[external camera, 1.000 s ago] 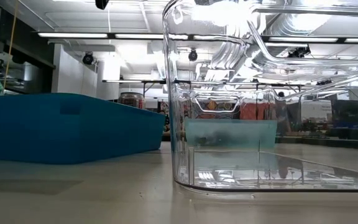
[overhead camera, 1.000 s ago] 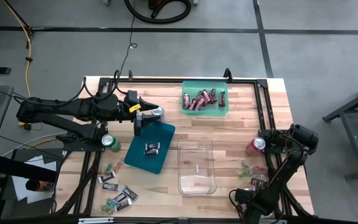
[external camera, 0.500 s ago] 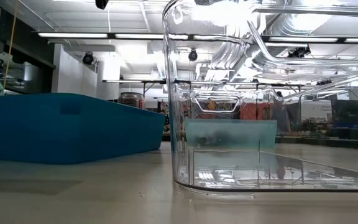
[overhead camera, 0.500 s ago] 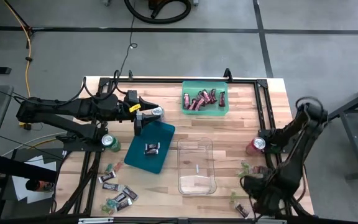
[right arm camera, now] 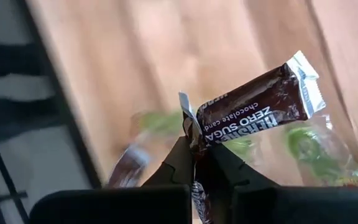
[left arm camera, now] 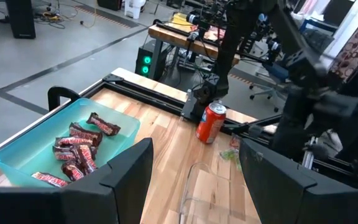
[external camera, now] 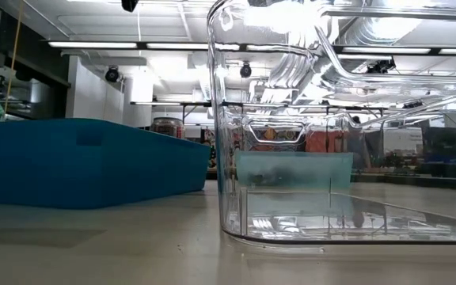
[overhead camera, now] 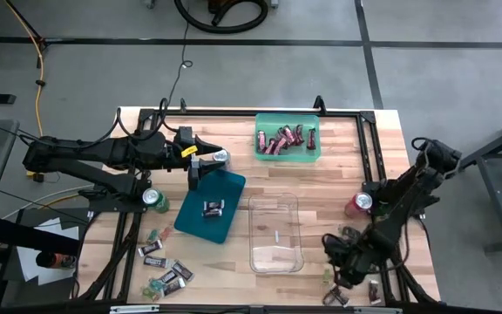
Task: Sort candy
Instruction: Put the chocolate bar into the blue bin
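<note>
Because it must carry one piece away for sorting, the right tool (right arm camera: 194, 149) pinches a dark brown mini bar (right arm camera: 253, 106) by its wrapper end, lifted above the desk (overhead camera: 321, 187) near loose green sweets (right arm camera: 306, 143). Over the blue bin (overhead camera: 209, 206), the left tool (left arm camera: 194, 168) waits partly open and empty.

The table (overhead camera: 329, 179) was pale wood with a black frame. The blue bin (overhead camera: 197, 218) held dark brown bars (overhead camera: 213, 208) with pale print; the green bin (overhead camera: 313, 153) held dark red bars (overhead camera: 279, 141). The middle bin (overhead camera: 274, 254) was clear. One can (overhead camera: 154, 199) was green, another red, and a third stood by the left tool. Both arms were dark; the left arm (overhead camera: 103, 154) bore a yellow tag. The pinched bar (right arm camera: 253, 111) was dark brown with white lettering and silver crimped ends, over blurred green wrappers (right arm camera: 303, 143).
</note>
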